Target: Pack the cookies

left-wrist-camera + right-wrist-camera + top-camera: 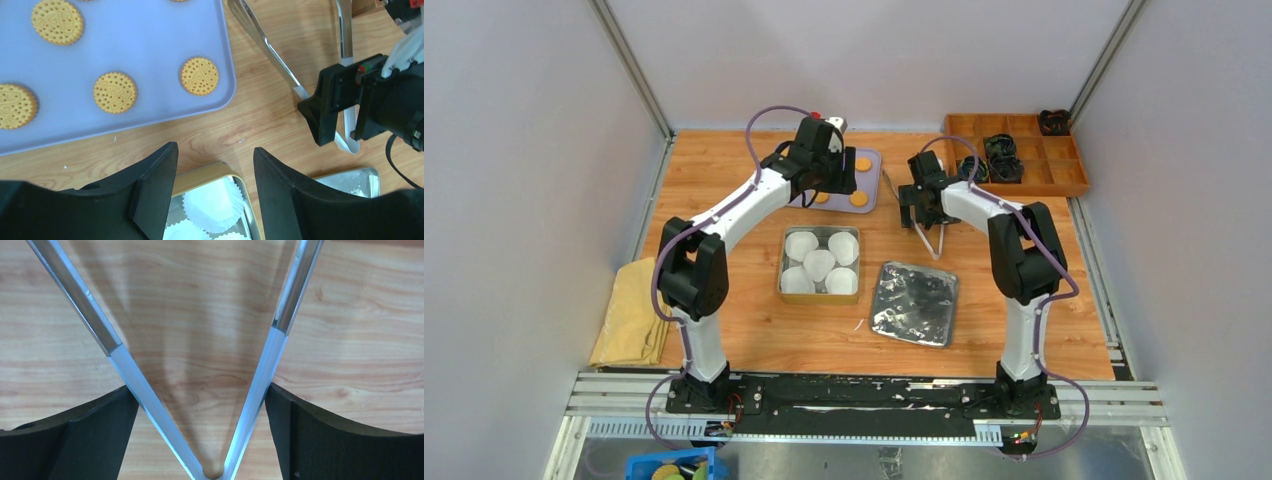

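Cookies [199, 76]: round, flat, yellow-orange, dotted embossed faces, lying apart on the lilac tray [150, 30] at the desk's [280, 100] far side. Left gripper [215, 150] has its jaws apart and empty, over the tray's near edge. Right gripper [200, 395] has its jaws wide, straddling the metal tongs [125, 360].

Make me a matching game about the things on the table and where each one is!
Things:
1. cookies
2. white cupcake liners
3. tongs
4. yellow cloth

Places:
A. inside the gold tin
B. on the purple tray
C. between the fingers of the right gripper
D. at the left edge of the table

Pairs: 1-B, 2-A, 3-C, 4-D
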Controlling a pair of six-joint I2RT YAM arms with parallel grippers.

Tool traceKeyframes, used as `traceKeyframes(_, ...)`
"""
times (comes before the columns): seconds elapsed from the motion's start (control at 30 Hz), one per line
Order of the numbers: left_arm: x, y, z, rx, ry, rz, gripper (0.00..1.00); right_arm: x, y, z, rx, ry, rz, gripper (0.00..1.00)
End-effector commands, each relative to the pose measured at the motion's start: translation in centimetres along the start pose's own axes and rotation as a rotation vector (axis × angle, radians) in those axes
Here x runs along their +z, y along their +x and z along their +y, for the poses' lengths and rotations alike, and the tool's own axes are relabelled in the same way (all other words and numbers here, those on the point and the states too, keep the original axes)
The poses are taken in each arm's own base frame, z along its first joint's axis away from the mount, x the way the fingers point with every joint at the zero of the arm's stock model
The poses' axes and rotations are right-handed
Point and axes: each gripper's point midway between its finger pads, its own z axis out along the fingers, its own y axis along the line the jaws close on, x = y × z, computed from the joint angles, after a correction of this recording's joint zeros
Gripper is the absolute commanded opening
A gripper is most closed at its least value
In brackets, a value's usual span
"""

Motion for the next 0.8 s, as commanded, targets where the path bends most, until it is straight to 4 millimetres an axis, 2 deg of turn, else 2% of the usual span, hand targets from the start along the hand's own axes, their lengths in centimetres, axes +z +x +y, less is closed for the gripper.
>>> traceKeyframes(0.0, -1.8, -1.1, -0.5, 0.030, 0.014, -0.033, 0.63, 1.4, -0.2, -0.8, -0.003, 0.050, 0.022, 1.00)
traceKeyframes(0.13, -2.0, -1.1, -0.5, 0.039, 0.015, -0.030, 0.63, 1.6, -0.5, -1.6, -0.002, 0.107, 0.034, 1.00)
traceKeyframes(0.37, -2.0, -0.8, -1.2, 0.049, 0.055, -0.018, 0.68, 2.2, -1.5, -0.1, 0.000, 0.047, 0.060, 1.00)
traceKeyframes(0.5, -2.2, -0.9, -1.3, 0.054, 0.063, -0.020, 0.71, 2.4, -2.1, 0.2, 0.008, 0.032, 0.056, 1.00)
traceKeyframes(0.67, -2.3, -0.8, -1.3, 0.063, 0.069, -0.015, 0.74, 2.0, -2.0, -1.6, 0.065, 0.049, 0.058, 1.00)
traceKeyframes(0.77, -2.2, -0.7, -1.8, 0.057, 0.094, -0.012, 0.76, 2.1, -2.4, -1.3, 0.067, 0.028, 0.053, 1.00)
